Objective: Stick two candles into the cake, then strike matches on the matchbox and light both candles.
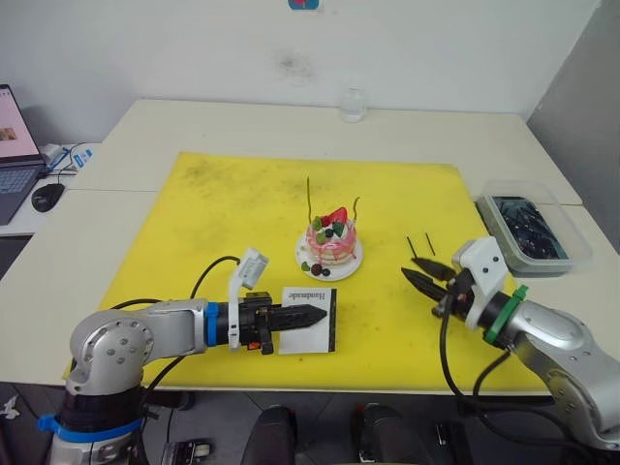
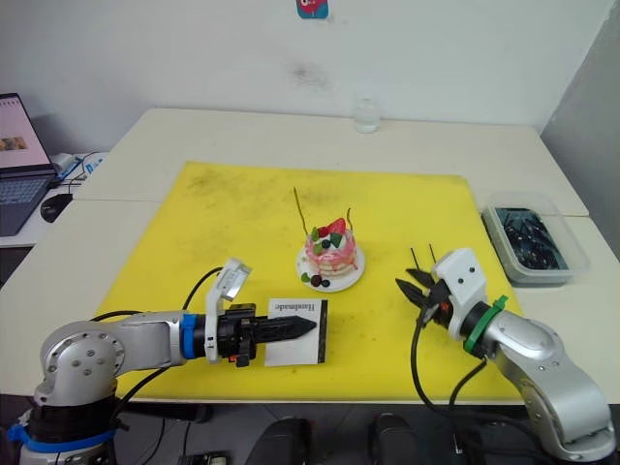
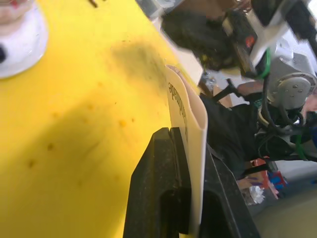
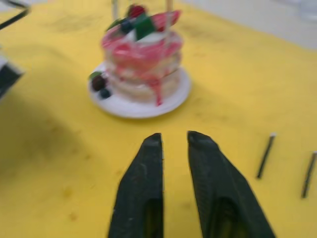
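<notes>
Left end effector (image 1: 312, 315) pinches the white matchbox (image 1: 312, 308) between its two black fingers, the box's free end tilted up off the yellow mat (image 1: 242, 208), near the front edge of the desk (image 1: 174, 121). Right end effector (image 1: 417, 271) hovers low over the mat's right side, its fingers a narrow gap apart and holding nothing, pointing toward the cake (image 1: 330, 242). Just beyond its tips lie the two matches (image 1: 420, 244), short dark sticks side by side on the mat. At the mat's centre sits the cake on its small white plate (image 1: 351, 266), with both candles (image 1: 309, 199) already standing in it, one taller at the left, one curled at the right; no flame shows on either. Farther out, a clear bin (image 1: 538, 232) of dark items rests on the desk to the right, a glass (image 1: 354, 105) stands at the back edge, and a laptop (image 1: 17, 145) sits far left.
</notes>
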Controlling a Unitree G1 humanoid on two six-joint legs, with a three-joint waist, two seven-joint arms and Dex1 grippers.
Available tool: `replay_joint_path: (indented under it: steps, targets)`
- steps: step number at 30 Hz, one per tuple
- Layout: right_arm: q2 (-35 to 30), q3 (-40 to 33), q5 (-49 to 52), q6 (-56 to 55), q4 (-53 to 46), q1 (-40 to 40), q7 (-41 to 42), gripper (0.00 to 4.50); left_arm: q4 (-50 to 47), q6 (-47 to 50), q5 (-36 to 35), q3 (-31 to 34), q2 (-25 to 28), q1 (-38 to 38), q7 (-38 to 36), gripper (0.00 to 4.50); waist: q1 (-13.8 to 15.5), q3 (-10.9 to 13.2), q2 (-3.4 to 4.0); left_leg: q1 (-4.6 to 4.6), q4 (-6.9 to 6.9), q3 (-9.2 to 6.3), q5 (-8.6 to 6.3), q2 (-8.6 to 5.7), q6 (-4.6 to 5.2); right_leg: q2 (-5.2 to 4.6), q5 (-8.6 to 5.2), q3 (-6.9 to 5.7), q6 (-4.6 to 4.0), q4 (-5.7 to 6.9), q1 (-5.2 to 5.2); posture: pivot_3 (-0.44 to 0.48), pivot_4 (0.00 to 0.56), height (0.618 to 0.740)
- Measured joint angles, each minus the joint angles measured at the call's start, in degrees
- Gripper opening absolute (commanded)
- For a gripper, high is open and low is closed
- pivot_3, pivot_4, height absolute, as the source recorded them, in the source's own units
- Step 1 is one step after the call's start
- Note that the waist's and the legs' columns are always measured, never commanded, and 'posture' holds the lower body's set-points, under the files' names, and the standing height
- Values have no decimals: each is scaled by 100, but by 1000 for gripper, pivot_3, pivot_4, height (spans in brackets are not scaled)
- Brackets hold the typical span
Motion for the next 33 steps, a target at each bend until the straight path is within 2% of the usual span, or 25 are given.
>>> replay_joint_path:
  steps: [3, 13, 27, 30, 33]
  targets:
    - [360, 242, -554, -420, 678, -311, -433, 2911, -56, -223, 23, 94, 32, 165, 161, 0, 0, 0, 0, 1, 1, 5, 0, -1, 0, -1, -2, 4, -4, 0, 1, 0, 150, 740]
    - [1308, 519, -1415, -867, 2431, -1121, -1253, 2911, -158, -630, 91, -90, 27, 330, 379, 0, 0, 1, 2, -2, -10, 4, 0, 3, 0, 5, 5, 2, 8, 5, -4, 0, 150, 740]
    - [1768, 499, -1675, -670, 3125, -1510, -1620, 2911, -154, -859, 215, -327, 77, 257, 358, 0, -46, 1, 3, 0, -6, 4, 0, 3, 0, 5, 6, 3, 9, 10, -4, 0, 150, 740]
    - [1878, 486, -1661, -605, 3124, -1510, -1692, 2009, -66, -877, 223, -332, 69, 203, 370, 0, -50, 1, 3, 0, -6, 3, 0, 2, 0, 6, 6, 2, 9, 12, -3, 0, 150, 740]
    - [1978, 483, -1658, -490, 3077, -1510, -1765, 874, -18, -878, 223, -333, 61, 188, 378, 0, -50, 0, 3, 0, -5, 4, 0, 1, 0, 5, 7, 2, 10, 11, -2, 0, 150, 740]
